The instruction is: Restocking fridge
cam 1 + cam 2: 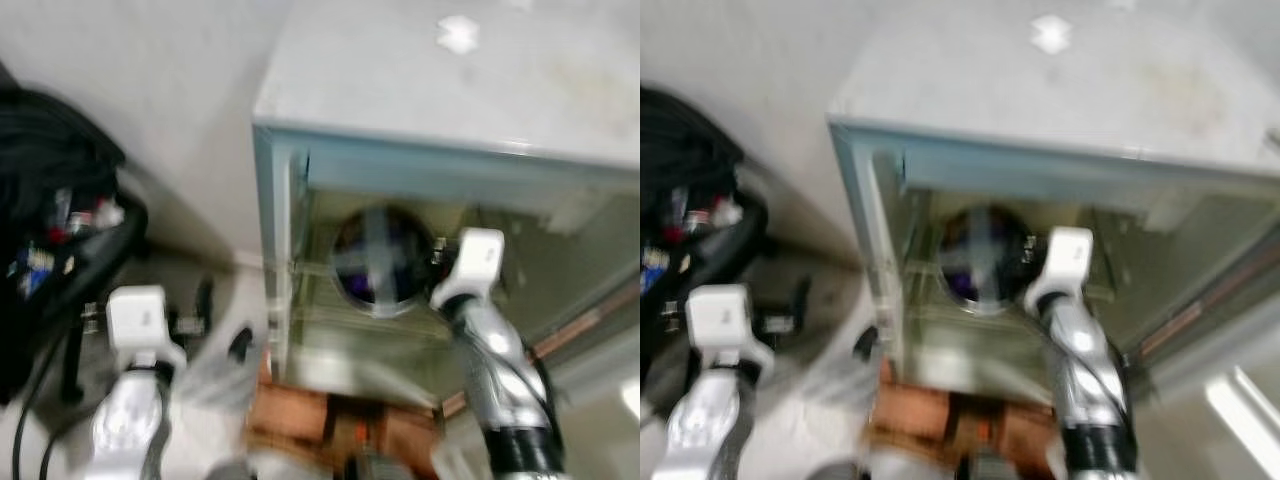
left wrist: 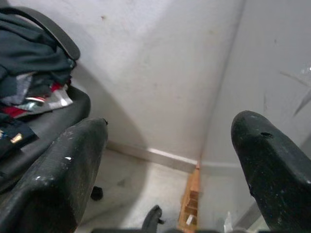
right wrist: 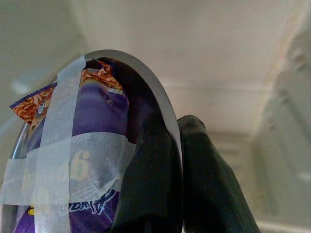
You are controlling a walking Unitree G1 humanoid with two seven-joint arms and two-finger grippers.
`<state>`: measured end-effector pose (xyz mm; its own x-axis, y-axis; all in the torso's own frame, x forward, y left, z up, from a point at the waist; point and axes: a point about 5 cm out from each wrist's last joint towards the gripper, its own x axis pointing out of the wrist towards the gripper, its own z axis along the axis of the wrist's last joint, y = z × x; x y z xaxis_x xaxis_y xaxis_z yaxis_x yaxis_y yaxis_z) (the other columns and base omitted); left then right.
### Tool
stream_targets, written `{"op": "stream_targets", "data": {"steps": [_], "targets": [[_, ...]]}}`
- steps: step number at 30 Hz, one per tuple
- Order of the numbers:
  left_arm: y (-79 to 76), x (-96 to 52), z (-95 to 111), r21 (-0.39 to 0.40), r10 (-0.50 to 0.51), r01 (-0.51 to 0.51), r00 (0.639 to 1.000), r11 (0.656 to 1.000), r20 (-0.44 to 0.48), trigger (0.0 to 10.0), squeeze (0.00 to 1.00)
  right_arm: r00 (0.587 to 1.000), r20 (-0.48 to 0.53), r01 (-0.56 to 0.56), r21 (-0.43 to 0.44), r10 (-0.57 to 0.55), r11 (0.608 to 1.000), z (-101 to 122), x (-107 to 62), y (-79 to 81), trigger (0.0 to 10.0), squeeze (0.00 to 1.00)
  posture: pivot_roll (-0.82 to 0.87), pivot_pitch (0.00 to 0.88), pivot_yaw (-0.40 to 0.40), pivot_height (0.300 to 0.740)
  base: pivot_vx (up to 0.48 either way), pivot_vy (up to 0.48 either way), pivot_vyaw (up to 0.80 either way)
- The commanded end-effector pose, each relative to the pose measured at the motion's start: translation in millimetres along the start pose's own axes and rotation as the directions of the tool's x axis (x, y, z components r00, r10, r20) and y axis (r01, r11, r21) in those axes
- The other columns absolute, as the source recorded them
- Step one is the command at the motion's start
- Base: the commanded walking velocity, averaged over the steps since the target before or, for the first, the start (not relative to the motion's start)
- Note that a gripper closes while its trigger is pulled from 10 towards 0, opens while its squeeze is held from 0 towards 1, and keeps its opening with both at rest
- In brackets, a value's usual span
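Small grey fridge (image 1: 520, 90), door open, seen from above. Inside is a round metal bowl (image 1: 382, 258) holding a purple snack packet (image 3: 97, 145) under crossed white tape. Right gripper (image 3: 177, 145) — the nearer arm — pinches the bowl's rim. Left gripper (image 2: 170, 160), fingers spread, hangs outside beside the fridge wall.

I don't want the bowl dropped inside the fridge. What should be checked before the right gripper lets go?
1. Right gripper pinches the bowl rim: ok.
2. Bowl inside the fridge: ok.
3. Bowl resting on a shelf: cannot tell; views are blurred.
4. Tape holds the purple packet in the bowl: ok.
5. Left gripper open, outside the fridge beside its wall: ok.
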<state>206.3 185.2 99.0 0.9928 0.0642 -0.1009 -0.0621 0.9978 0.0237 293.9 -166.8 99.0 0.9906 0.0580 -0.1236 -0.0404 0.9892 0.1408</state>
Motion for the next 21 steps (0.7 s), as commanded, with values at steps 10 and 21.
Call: {"op": "stream_targets", "data": {"steps": [10, 21], "targets": [[6.8, -16.1, -2, 0.020, 0.032, -0.031, 0.998, 0.999, -0.055, 10.0, 0.00, 1.000, -0.005, 0.005, 0.070, -0.004, 0.998, 2, 20.9, 20.5, 10.0, 0.00, 0.18, 0.152, -0.069, 0.740, 0.000, 0.000, 0.00], [10.9, -41.7, 0, 0.042, 0.069, -0.065, 0.992, 0.997, -0.103, 10.0, 0.00, 0.993, -0.114, 0.069, 0.231, -0.043, 0.971, -6, 61.3, 49.2, 10.0, 0.00, 0.25, 0.259, -0.111, 0.740, 0.000, 0.000, 0.00]]}}
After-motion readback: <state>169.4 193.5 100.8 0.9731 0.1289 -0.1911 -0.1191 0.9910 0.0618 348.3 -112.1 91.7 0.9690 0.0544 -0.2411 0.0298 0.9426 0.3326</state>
